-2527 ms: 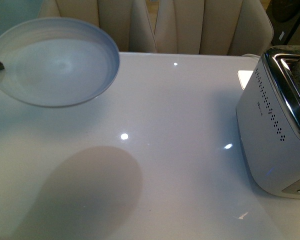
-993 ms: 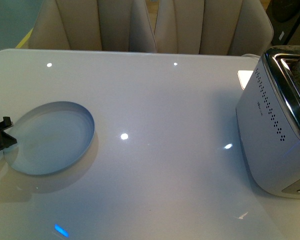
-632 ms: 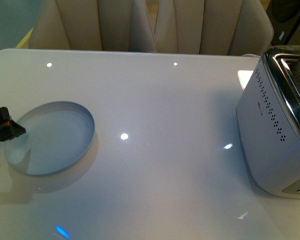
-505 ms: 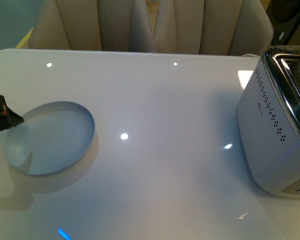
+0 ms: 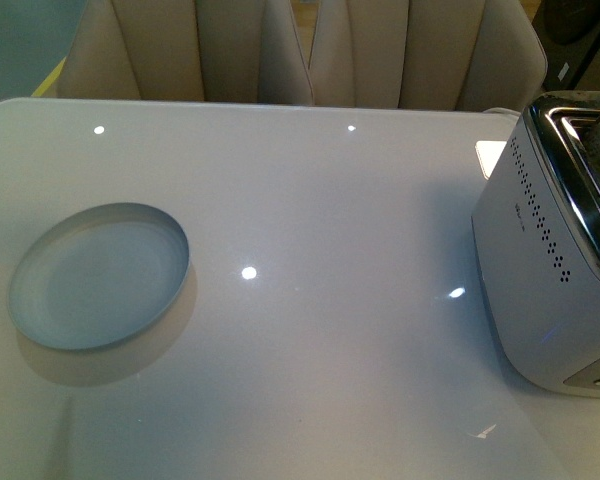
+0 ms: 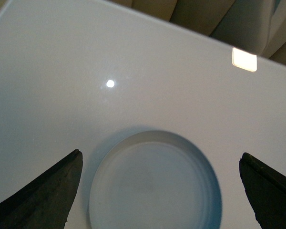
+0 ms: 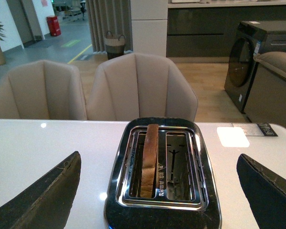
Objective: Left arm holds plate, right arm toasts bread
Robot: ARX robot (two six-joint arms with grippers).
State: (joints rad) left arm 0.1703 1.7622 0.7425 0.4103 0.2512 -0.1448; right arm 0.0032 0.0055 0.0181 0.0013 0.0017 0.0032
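Plate [image 5: 98,276] now resting on table [image 5: 340,220] | left gripper [image 6: 157,191] released, withdrawn upward

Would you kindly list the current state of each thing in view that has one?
plate: empty, flat on the table, nothing holding it.
bread: standing on edge in one toaster slot.
toaster: upright, its other slot empty.
left hand: open above the plate.
right hand: open, holding nothing.

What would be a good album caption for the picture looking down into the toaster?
Bread standing in one slot of the toaster, right hand open above.
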